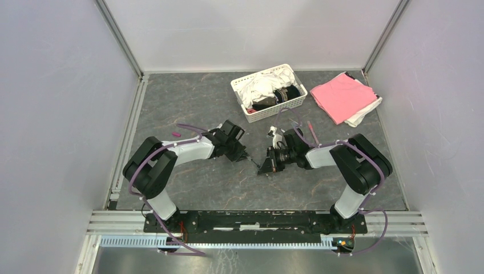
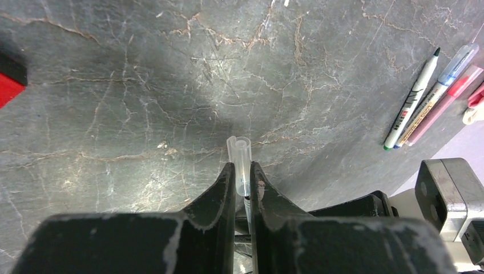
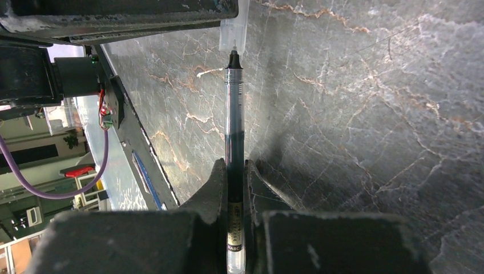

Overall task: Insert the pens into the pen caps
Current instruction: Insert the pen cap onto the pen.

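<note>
My left gripper is shut on a clear pen cap, which sticks out past the fingertips. My right gripper is shut on a dark pen with a clear barrel. The pen points at the left gripper. Its tip sits at the open mouth of the cap. In the top view the two grippers, left and right, face each other low over the table's middle. Three more pens, green-tipped, blue and pink, lie side by side on the table.
A white basket of cloths stands at the back, with a pink cloth to its right. A small magenta cap lies on the left of the table. A red and black object shows at the left wrist view's edge.
</note>
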Available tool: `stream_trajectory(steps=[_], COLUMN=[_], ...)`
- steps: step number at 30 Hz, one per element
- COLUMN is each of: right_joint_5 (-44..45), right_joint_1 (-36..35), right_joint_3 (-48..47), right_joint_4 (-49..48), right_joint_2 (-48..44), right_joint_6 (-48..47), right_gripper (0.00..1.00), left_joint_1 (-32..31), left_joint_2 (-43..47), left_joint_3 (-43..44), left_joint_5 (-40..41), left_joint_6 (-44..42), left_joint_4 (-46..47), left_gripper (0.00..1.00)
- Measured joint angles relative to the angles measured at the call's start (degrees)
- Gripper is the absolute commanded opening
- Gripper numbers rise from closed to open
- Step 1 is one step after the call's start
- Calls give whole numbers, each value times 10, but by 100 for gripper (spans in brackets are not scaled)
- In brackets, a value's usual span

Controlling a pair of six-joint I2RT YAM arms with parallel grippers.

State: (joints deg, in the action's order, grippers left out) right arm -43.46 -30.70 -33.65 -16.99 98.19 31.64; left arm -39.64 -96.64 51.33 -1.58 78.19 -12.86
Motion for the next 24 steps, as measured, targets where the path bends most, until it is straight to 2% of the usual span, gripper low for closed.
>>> stream_trajectory(steps=[24], right_joint_5=[3], right_joint_1=[-1], right_joint_3=[-17], right_joint_4=[25], right_joint_2=[4], right_joint_6=[-4], right_gripper=[0], left_joint_1=[-2], left_joint_2=[1], left_joint_3=[-2], left_joint_5=[-3], left_joint_6=[6], left_joint_4=[8], left_gripper=[2])
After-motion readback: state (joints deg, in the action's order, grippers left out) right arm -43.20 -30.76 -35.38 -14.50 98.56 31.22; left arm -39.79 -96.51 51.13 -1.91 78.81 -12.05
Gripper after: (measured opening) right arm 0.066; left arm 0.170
